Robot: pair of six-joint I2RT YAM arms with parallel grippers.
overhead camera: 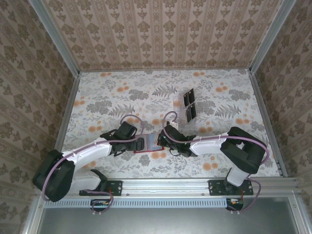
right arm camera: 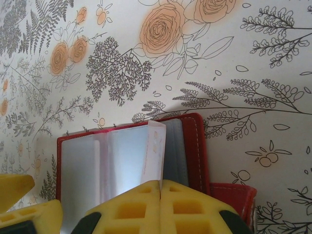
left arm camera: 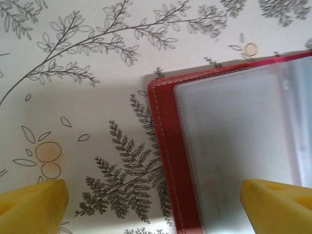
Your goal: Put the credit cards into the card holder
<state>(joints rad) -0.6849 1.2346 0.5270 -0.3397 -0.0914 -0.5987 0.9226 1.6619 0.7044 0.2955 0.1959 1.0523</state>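
The worktop (overhead camera: 107,97) is covered edge to edge with a pale floral print: grey ferns and leafy sprigs, with orange roses scattered among them. Two things lie on it, well apart. Toward 6 o'clock, close to the near edge, the red card holder (overhead camera: 151,142) (left arm camera: 165,161) (right arm camera: 197,146) lies open and flat, its stitched red border framing pale, frosted plastic sleeves (right arm camera: 83,165); one sleeve leaf stands up from the rest. A red snap tab (right arm camera: 234,195) rests on the print at the holder's 4 o'clock in the right wrist view. Toward 1 o'clock from the centre stands a clear rack (overhead camera: 184,115), tilted, with dark credit cards (overhead camera: 190,99) in it.
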